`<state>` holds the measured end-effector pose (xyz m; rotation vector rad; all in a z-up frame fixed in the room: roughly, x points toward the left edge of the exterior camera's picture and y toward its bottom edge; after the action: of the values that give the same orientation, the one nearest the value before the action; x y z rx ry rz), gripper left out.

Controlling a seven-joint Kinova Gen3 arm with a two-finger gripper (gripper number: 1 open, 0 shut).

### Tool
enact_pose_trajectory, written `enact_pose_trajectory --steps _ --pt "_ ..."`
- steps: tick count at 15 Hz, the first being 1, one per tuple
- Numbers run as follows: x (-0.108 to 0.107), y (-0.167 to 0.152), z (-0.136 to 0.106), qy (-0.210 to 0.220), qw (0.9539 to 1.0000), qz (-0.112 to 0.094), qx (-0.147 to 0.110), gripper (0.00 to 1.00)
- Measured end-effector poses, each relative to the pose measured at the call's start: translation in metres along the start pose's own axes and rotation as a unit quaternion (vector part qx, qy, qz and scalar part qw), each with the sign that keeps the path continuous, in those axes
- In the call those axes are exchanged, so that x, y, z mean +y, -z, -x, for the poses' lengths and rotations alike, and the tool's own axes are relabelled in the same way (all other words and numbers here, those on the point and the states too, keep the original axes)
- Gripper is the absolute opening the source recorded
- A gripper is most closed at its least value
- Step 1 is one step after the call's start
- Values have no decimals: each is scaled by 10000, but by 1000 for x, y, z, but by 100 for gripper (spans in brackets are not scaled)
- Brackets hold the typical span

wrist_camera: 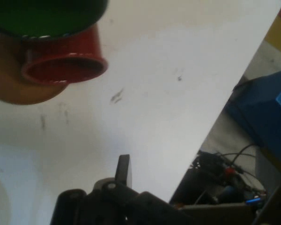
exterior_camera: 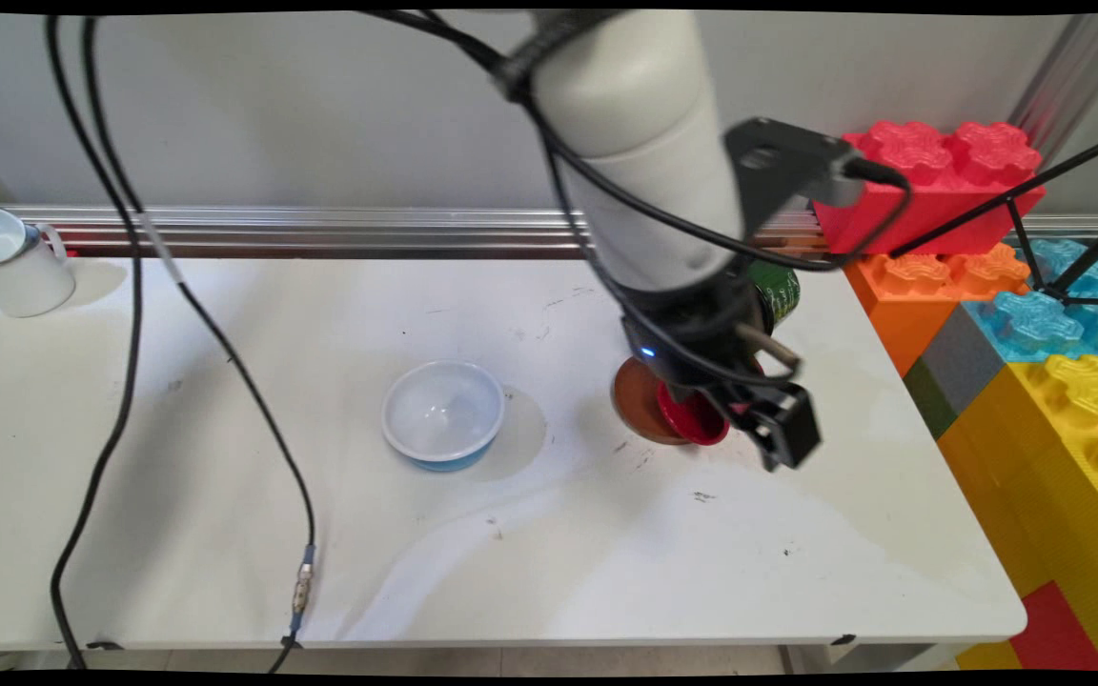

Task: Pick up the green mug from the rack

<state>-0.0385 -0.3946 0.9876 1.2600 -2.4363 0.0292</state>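
Observation:
A red cup (exterior_camera: 692, 417) (wrist_camera: 65, 63) hangs sideways on a wooden rack with a brown round base (exterior_camera: 640, 395) (wrist_camera: 18, 89), right of the table's middle. Its open mouth faces the table's near side. A dark green cup hangs just behind it, mostly hidden by the arm. My black gripper (exterior_camera: 787, 433) (wrist_camera: 123, 173) hangs well above the table just right of the cup and a little nearer, apart from it. In the hand view mostly bare white table (wrist_camera: 154, 108) lies ahead of the gripper, with the cup at the upper left.
A white bowl with a blue base (exterior_camera: 442, 414) sits mid-table. A white mug (exterior_camera: 10, 262) stands at the far left back. Large red, orange, blue and yellow toy bricks (exterior_camera: 1035, 362) are stacked past the table's right edge. Black cables (exterior_camera: 130, 362) hang across the left half.

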Motion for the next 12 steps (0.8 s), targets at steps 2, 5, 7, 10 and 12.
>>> enact_pose_trajectory --steps 2,5,7,10,12 --pt "11 -8 -8 127 9999 3 12 100" --pt "25 -18 -16 293 9996 3 23 100" --pt "34 -25 -21 402 9992 -16 19 100" --pt "47 -36 -30 687 9974 -169 111 100" --pt "51 -41 -33 836 9960 -275 146 100"
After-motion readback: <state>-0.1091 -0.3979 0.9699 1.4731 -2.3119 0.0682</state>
